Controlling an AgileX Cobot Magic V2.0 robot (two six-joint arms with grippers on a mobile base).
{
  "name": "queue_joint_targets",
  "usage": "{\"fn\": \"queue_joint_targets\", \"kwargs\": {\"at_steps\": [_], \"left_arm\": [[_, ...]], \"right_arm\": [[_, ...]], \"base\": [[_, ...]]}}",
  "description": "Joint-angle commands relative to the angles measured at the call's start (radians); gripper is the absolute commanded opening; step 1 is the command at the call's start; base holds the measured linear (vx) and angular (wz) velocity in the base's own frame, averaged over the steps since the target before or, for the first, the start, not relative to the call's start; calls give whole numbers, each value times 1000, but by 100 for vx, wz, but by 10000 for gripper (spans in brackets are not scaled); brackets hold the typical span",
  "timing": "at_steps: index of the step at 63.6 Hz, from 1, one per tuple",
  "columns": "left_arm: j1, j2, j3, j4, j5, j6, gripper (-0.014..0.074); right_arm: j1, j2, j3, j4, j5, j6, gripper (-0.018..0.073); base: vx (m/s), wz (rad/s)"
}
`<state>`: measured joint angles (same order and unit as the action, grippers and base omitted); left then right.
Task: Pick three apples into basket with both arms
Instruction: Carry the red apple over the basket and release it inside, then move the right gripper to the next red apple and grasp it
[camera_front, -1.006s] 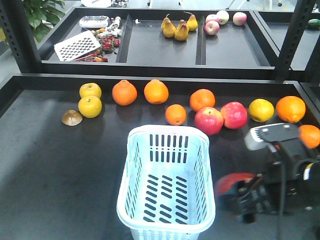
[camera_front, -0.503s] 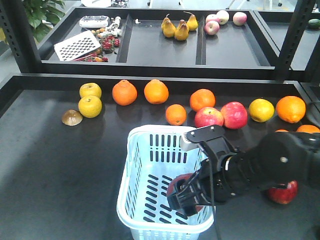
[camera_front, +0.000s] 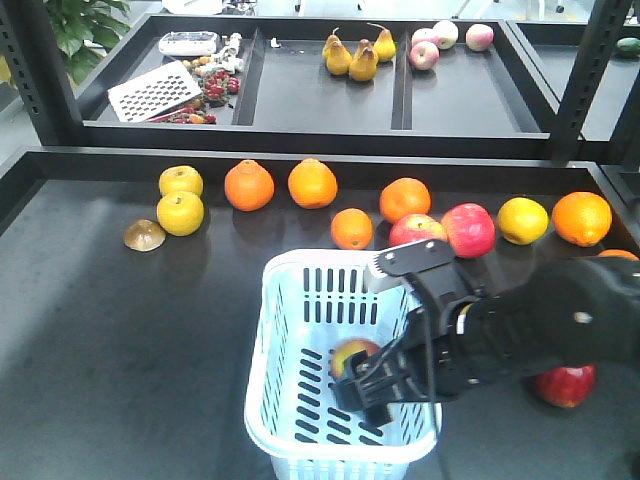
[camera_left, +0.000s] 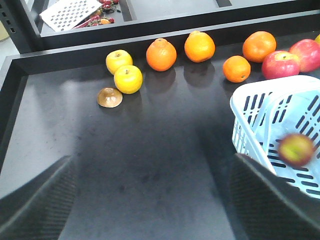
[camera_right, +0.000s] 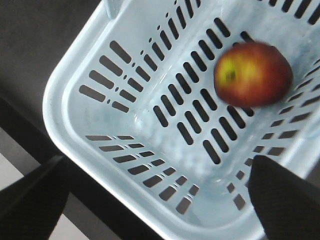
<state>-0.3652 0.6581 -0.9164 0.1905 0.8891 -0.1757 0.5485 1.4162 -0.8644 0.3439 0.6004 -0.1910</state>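
Right gripper (camera_right: 155, 161) is held over the basket (camera_front: 268, 340). Its fingers (camera_right: 30, 200) are spread wide and nothing is clamped. One dark red apple (camera_right: 252, 75) is seen inside the basket, over the slotted floor and near the middle, clear of both fingers. Its outline is blurred in both wrist views, so contact with the floor cannot be told. Right arm (camera_front: 560, 320) is stretched in across the basket's right wall. A second dark red apple (camera_front: 568, 387) is seen on the table (camera_front: 120, 330) right of the basket and well apart from it, its top partly hidden by the arm. Left gripper (camera_left: 153, 159) is held over bare table left of the basket, fingers apart, nothing between them. Two pink-red apples (camera_front: 468, 228) are lined up just beyond the basket's far right corner. Oranges (camera_front: 351, 228) are ranged beyond its far side, yellow fruit (camera_front: 180, 212) beyond its far left.
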Motion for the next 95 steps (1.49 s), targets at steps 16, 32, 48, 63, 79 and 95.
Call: {"fn": "queue_joint_targets", "kwargs": {"at_steps": [16,32,48,63,79,95], "left_arm": [[2,2,-24,8,-56,-8,590],[2,2,-24,8,-56,-8,590],[2,2,-24,8,-56,-8,590],[2,2,-24,8,-56,-8,590],[2,2,-24,8,-56,-8,590],[2,2,-24,8,-56,-8,590]], "right_arm": [[-265,-134,-27,-363,166,191,701],[-568,-38,-26,-398,113,154,688],[-668,124,-28,-395,-26,158,682],[-668,281,-29,-377,-162,165,673],[-668,420,-123,-371,-168,164,665],[-668,542,-159,-393,-162,165,652]], "base": [[0,0],[0,0],[0,0],[0,0],[0,0],[0,0]]}}
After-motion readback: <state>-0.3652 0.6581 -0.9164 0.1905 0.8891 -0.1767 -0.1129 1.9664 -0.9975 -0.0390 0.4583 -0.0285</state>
